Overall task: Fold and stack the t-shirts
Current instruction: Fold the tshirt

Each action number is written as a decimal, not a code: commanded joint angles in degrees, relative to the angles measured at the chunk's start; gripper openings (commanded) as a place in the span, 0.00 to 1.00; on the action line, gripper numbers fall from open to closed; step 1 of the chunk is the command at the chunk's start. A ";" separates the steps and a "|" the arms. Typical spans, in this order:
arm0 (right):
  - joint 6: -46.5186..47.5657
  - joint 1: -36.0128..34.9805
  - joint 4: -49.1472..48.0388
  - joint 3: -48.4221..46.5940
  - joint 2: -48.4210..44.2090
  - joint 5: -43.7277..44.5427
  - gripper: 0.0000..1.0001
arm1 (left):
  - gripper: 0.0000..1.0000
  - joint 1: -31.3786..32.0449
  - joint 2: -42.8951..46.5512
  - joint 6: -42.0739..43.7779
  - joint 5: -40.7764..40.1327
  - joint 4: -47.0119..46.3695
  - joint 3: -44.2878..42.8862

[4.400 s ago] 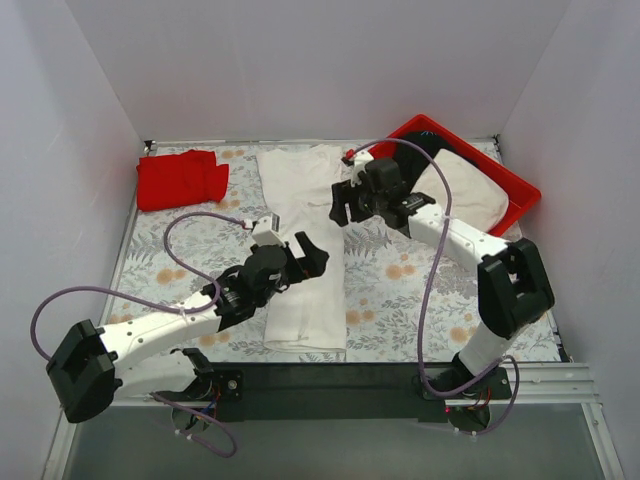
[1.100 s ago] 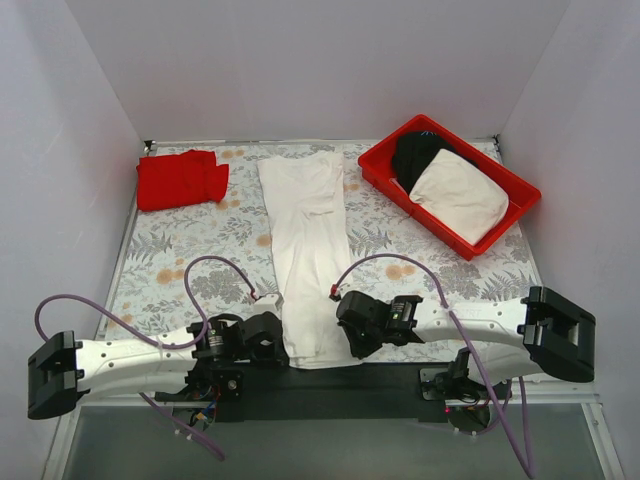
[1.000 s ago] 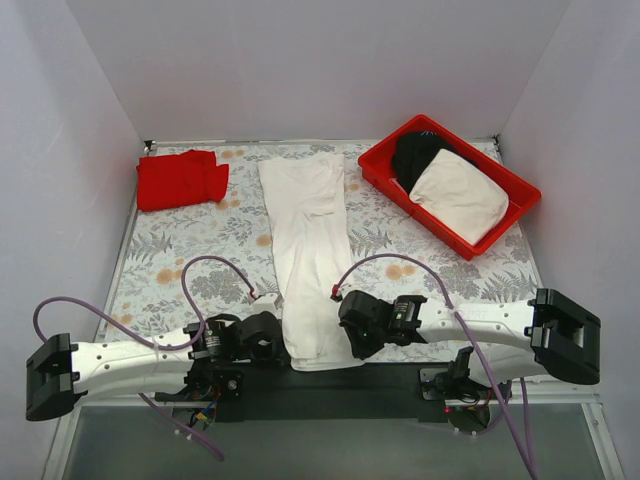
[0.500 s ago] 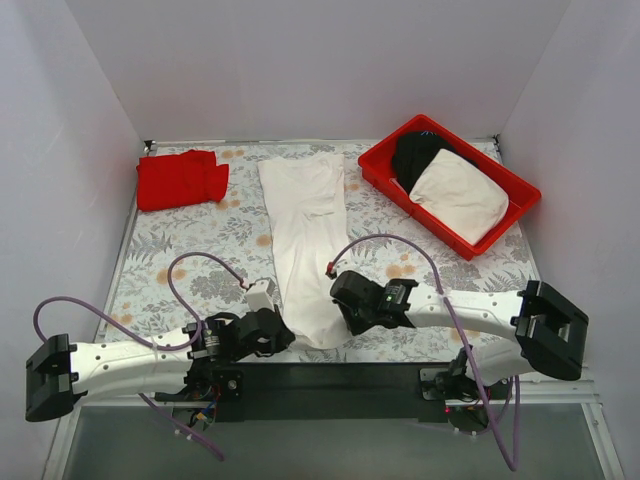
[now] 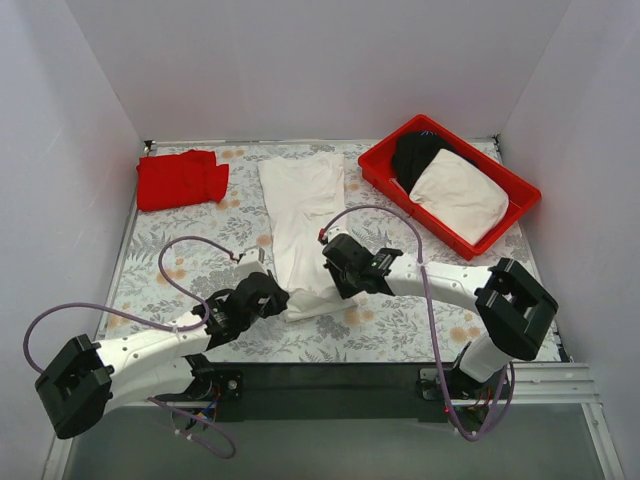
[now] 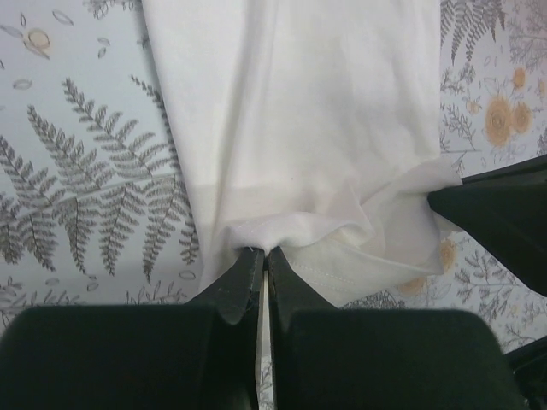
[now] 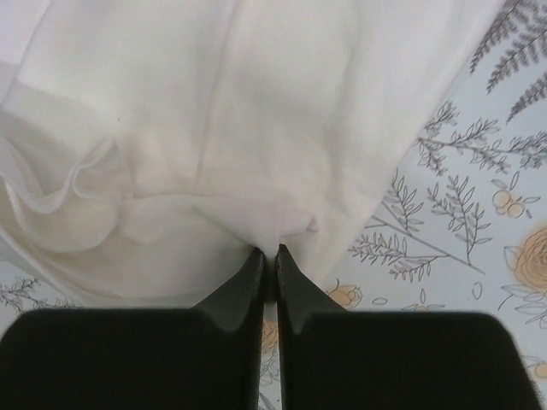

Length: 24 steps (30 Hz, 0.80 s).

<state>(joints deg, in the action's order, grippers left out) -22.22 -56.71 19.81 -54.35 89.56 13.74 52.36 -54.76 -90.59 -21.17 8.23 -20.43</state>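
Note:
The white t-shirt (image 5: 305, 205) lies as a long narrow strip down the middle of the floral table cloth, its near end lifted and bunched. My left gripper (image 5: 278, 303) is shut on the near left corner of its hem (image 6: 256, 235). My right gripper (image 5: 333, 283) is shut on the near right corner (image 7: 269, 231). The two grippers hold the near end above the table, side by side. The red t-shirt (image 5: 180, 179) lies folded at the far left.
A rigid red tray (image 5: 520, 212) at the far right holds an off-white garment (image 5: 460, 195) and a black one (image 5: 415, 153). White walls close in the table on three sides. The right gripper's black body shows at the edge of the left wrist view (image 6: 504, 213).
Both grippers came down to the near hem of the white t-shirt, closed on its corners, and have carried that end up and away from the near edge, shortening the strip.

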 commanded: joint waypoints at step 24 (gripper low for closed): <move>12.28 15.75 -2.85 -23.16 15.47 -4.24 0.01 | 0.00 -23.09 -26.00 17.55 14.93 -24.31 -16.04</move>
<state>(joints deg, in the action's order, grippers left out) -11.88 -42.11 18.15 -72.90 103.66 10.55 30.68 -79.90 -75.02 -8.10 -13.30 -33.54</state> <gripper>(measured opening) 0.024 0.019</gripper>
